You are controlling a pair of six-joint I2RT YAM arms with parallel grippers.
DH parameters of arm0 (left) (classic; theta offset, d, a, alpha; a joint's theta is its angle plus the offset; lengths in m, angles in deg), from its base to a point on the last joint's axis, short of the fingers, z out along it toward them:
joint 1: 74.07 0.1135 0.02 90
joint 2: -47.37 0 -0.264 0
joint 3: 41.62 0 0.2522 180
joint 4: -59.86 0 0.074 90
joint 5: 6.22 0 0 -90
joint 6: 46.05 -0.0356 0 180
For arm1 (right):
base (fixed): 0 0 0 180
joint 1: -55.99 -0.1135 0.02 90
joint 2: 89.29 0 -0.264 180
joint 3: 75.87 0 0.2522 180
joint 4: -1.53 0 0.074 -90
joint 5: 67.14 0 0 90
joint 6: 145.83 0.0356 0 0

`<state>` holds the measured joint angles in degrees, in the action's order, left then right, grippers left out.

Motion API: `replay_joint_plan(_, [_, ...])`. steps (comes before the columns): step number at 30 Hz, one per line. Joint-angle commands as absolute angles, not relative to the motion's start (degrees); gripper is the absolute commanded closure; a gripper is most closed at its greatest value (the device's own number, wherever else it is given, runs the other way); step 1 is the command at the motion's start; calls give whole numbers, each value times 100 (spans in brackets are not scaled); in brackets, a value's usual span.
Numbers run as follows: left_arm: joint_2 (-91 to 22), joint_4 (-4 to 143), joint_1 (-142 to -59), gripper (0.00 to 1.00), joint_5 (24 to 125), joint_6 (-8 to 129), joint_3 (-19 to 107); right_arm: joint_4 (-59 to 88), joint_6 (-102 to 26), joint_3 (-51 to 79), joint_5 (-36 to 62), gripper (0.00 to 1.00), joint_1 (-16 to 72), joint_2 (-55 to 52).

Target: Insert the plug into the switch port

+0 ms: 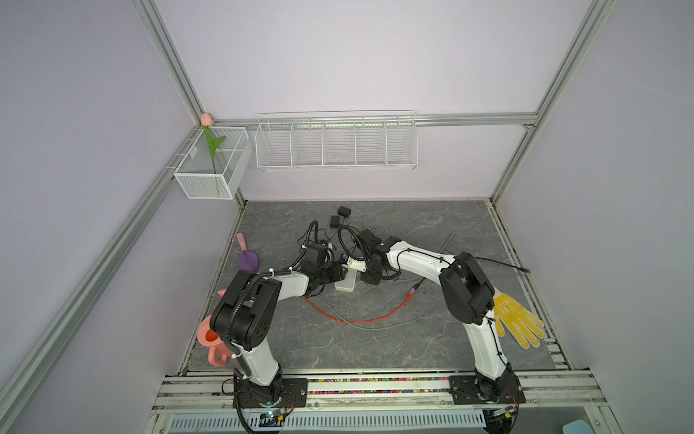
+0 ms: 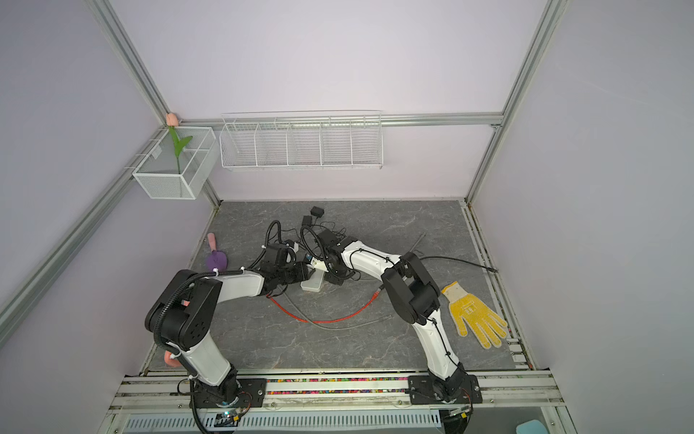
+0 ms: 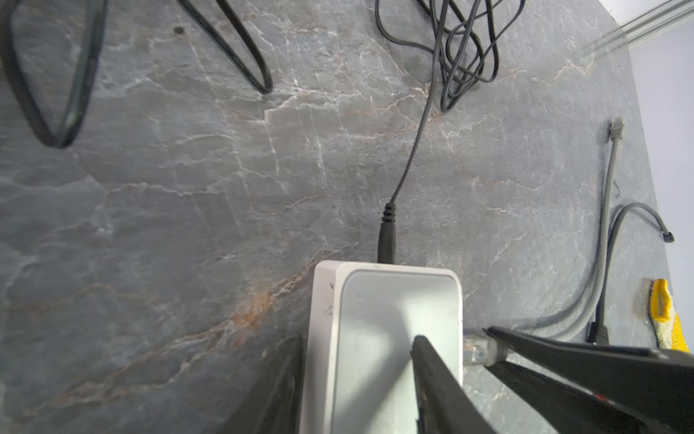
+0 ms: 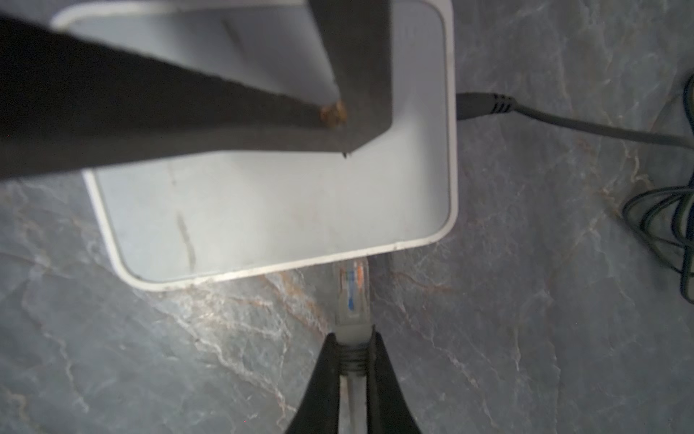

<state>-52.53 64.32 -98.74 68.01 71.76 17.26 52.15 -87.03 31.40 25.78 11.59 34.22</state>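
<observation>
Top views: in both, the switch (image 1: 344,286) (image 2: 312,285) lies in the middle of the table (image 1: 375,338). The left arm (image 1: 285,285) reaches it from the left and the right arm (image 1: 413,259) from the right, equally close. The claws are too crowded there to read.

Left wrist view: the left claw (image 3: 358,338) stands partly apart, with one finger along the switch's side and the other's tip over its top face. It seems to brace the box, but I cannot tell whether it truly clamps. A dark power lead (image 3: 386,240) is already seated in the far end.

Right wrist view: the right claw (image 4: 353,338) is pinched tight on the rear of the plug (image 4: 351,291). The plug's long axis runs straight on from the claw toward the switch's right side wall. Its clear tip meets that edge, and whether it has entered the port is hidden. A straight push leftward looks due. No brand or writing is legible.
</observation>
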Motion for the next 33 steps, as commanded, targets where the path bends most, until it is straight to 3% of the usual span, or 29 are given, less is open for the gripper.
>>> replay_joint_plan(1, [-5306,6214,-10168,52,6156,6980,1752,4847,-8715,2800,1856,93,782,3099])
replay_joint_plan(19, [-5563,6211,-10273,52,5285,6750,1988,4734,-8777,1303,2741,93,1299,1599])
replay_joint_plan(33, [-5668,6247,-10273,52,5416,6818,2065,4895,-8907,1039,2544,93,1389,1683])
